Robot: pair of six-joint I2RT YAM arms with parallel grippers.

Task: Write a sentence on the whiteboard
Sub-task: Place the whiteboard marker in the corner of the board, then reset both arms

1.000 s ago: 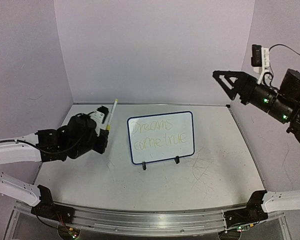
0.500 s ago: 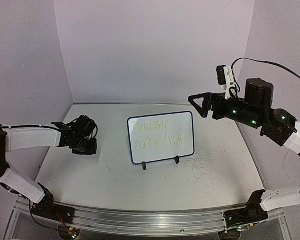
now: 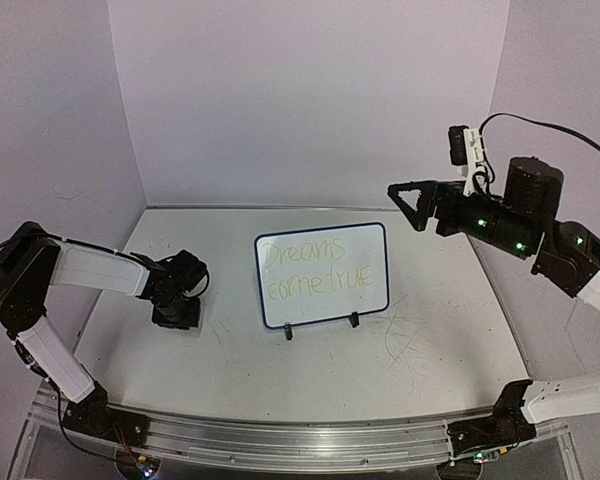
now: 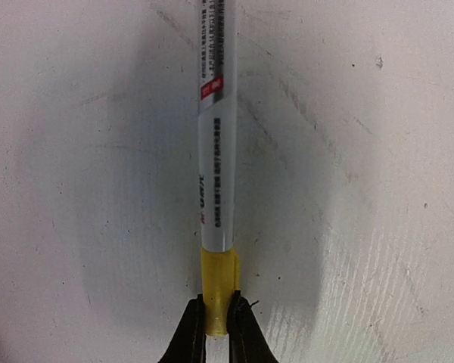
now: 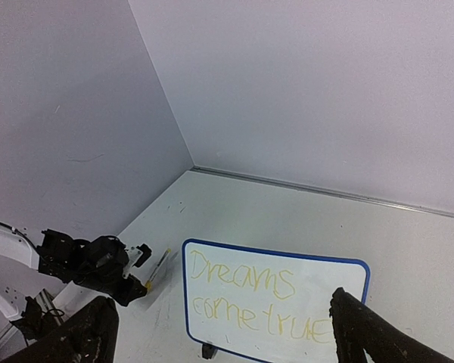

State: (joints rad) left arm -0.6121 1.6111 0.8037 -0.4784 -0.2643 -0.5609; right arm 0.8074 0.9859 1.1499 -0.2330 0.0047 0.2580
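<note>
The whiteboard [image 3: 322, 275] stands mid-table as before, the sentence [image 3: 320, 268] "Dreams come true" on its face. The left gripper [image 4: 217, 314], which held the marker [image 4: 217, 151] raised a second ago, is now low over the tabletop [image 3: 280, 370] left of the board, jaws pinching the marker's yellow end. The right gripper [image 3: 408, 205] hangs up to the right of the board, jaws wide and empty.

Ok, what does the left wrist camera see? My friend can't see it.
The left claw pinches the yellow end of a white marker, which points straight up the picture. Under it is a scuffed white table.
</note>
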